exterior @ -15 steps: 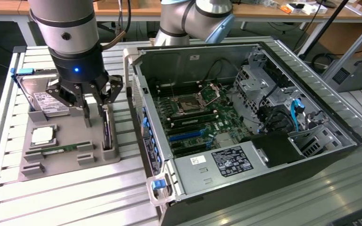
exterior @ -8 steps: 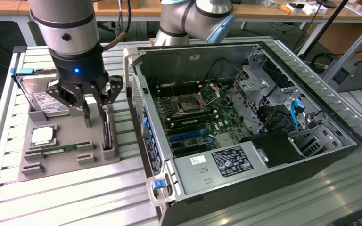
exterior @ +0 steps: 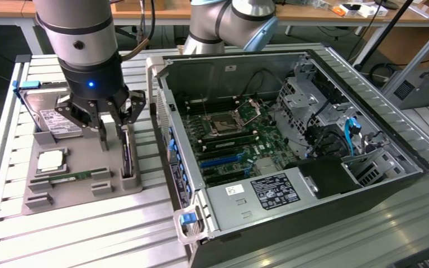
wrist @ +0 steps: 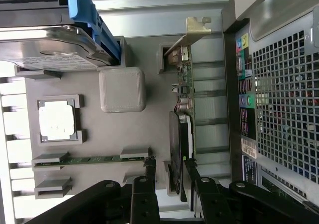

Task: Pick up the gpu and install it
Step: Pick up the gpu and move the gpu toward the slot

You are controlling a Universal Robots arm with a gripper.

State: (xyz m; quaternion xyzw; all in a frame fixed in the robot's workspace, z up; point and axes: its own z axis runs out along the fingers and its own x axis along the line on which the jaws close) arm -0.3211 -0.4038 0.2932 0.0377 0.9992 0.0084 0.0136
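Note:
The gpu (exterior: 127,159) is a thin dark card standing on edge in a slot of the grey holder tray (exterior: 80,195), at the exterior view's left of the computer case. In the wrist view the gpu (wrist: 180,114) shows its green board edge and its silver bracket (wrist: 197,27) at the far end. My gripper (exterior: 114,135) hangs low over the tray, open. Its black fingertips (wrist: 149,171) stand on either side of the card's near end, and the gripper (wrist: 171,176) grips nothing.
The tray also holds a hard drive (exterior: 51,114) in a blue carrier, a square CPU (exterior: 51,161) and a green memory stick (exterior: 73,177). The open computer case (exterior: 393,139) lies to the exterior view's right, with its motherboard (exterior: 237,134) and blue slots (exterior: 218,162) exposed.

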